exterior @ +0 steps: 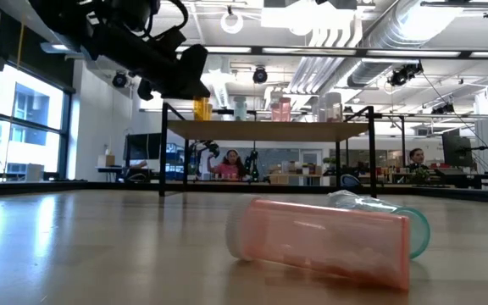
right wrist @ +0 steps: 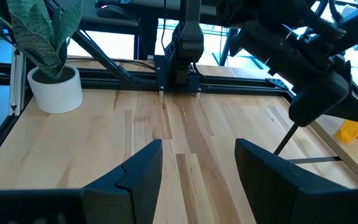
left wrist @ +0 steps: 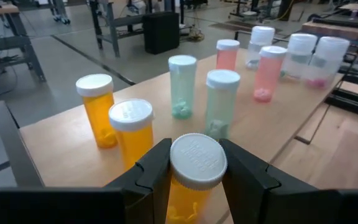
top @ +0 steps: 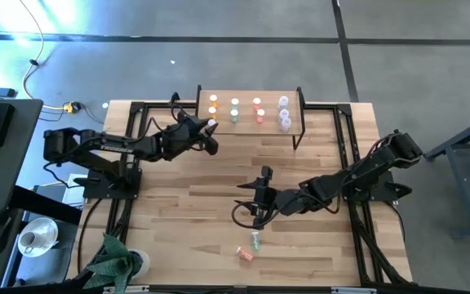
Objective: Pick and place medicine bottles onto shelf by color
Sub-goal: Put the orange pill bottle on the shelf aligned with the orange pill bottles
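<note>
Orange white-capped medicine bottle [left wrist: 194,171] sits pinched in the left hand [left wrist: 194,177] beside the wood-topped shelf [top: 247,122]; right hand [right wrist: 197,165] spread above the desk [top: 186,212].

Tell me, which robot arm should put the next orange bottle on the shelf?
The left one, most likely. The left gripper is already shut on an orange bottle, right beside the shelf where two orange bottles stand. The right gripper is open, holds nothing, and sits mid-table.

No legible text, label, brand or number on any bottle or surface.
</note>
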`<state>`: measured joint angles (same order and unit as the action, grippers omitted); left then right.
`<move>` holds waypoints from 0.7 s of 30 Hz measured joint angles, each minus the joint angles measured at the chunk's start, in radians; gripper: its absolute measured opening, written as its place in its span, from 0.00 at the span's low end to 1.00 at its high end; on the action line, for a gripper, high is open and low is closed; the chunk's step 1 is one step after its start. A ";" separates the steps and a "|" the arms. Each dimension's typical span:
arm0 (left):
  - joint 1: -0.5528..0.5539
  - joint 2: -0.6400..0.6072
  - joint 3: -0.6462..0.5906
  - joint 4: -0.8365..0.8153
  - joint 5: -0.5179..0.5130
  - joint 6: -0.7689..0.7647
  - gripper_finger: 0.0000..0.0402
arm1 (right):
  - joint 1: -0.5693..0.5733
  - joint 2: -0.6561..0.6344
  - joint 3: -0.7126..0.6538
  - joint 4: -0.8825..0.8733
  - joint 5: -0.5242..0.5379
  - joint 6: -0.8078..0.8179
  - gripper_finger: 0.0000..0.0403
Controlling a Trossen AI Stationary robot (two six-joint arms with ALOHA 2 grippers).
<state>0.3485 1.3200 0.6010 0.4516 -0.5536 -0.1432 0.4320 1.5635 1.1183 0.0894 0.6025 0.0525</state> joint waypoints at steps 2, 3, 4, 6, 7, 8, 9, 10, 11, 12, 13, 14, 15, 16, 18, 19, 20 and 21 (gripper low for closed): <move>0.000 0.009 0.000 0.010 -0.015 0.005 0.28 | 0.000 0.000 0.000 0.000 0.000 0.000 0.48; 0.000 0.011 0.000 0.012 -0.018 0.005 0.28 | 0.000 0.000 0.000 0.000 0.000 0.000 0.48; 0.003 0.011 0.000 0.012 -0.018 0.005 0.28 | 0.000 0.000 0.000 0.000 0.000 0.000 0.48; 0.009 0.013 0.000 0.013 -0.013 0.007 0.28 | 0.000 0.000 0.000 0.000 0.000 0.000 0.48; 0.013 0.013 0.000 0.013 -0.012 0.007 0.28 | 0.000 0.000 0.000 0.000 0.000 0.000 0.48; 0.018 0.013 0.000 0.013 -0.011 0.006 0.28 | 0.000 0.000 0.000 0.000 0.000 0.000 0.48; 0.023 0.013 0.000 0.013 -0.011 0.005 0.28 | 0.000 0.000 0.000 -0.001 0.000 0.000 0.48; 0.028 0.013 0.000 0.013 -0.008 0.004 0.28 | 0.000 0.000 0.000 -0.001 0.000 0.000 0.48; 0.033 0.013 0.000 0.013 -0.001 0.003 0.28 | 0.000 0.000 0.000 -0.001 0.000 0.000 0.48; 0.037 0.013 0.000 0.013 0.011 -0.001 0.28 | 0.000 0.000 0.000 -0.001 0.000 0.000 0.48; 0.040 0.012 0.000 0.013 0.028 -0.006 0.28 | 0.000 0.000 0.000 -0.001 0.000 0.000 0.48; 0.044 0.012 0.000 0.013 0.043 -0.012 0.28 | 0.000 0.000 0.000 -0.001 0.000 0.000 0.48; 0.045 0.012 0.000 0.013 0.050 -0.018 0.28 | 0.000 0.000 0.000 -0.001 0.000 0.000 0.48; 0.045 0.012 0.001 0.013 0.051 -0.020 0.28 | 0.000 0.000 0.000 -0.001 0.000 0.000 0.48; 0.045 0.012 0.001 0.013 0.050 -0.019 0.29 | 0.000 0.000 0.000 -0.001 0.000 0.000 0.48; 0.045 0.012 0.001 0.013 0.050 -0.019 0.29 | 0.000 0.000 0.000 -0.001 0.000 0.000 0.48; 0.045 0.012 0.001 0.013 0.051 -0.019 0.29 | 0.000 0.000 0.000 -0.001 0.000 0.000 0.48; 0.045 0.012 0.001 0.013 0.052 -0.020 0.29 | 0.000 0.000 0.000 -0.002 0.000 0.000 0.48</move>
<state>0.3935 1.3323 0.6018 0.4641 -0.5014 -0.1634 0.4320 1.5635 1.1183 0.0878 0.6025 0.0525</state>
